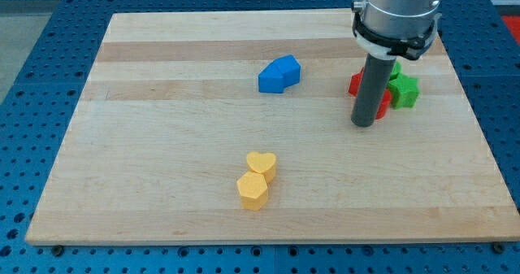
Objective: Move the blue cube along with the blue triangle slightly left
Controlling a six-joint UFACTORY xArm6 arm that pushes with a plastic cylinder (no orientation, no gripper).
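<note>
On the wooden board (162, 144), blue cube (272, 79) touches blue triangle (290, 67); no pincer shows.

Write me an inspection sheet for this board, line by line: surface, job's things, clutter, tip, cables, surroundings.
Surface: wooden board, flat, no spills or marks seen.
Job's things: blue cube and blue triangle touching, above the view's centre.
Clutter: yellow heart touching yellow hexagon near the view's bottom; red blocks and green blocks bunched at the view's right, partly hidden by the rod.
Tip: my tip sits right of the blue pair, apart from it, beside the red blocks.
Cables: nothing seen.
Surroundings: blue perforated table around the board.
</note>
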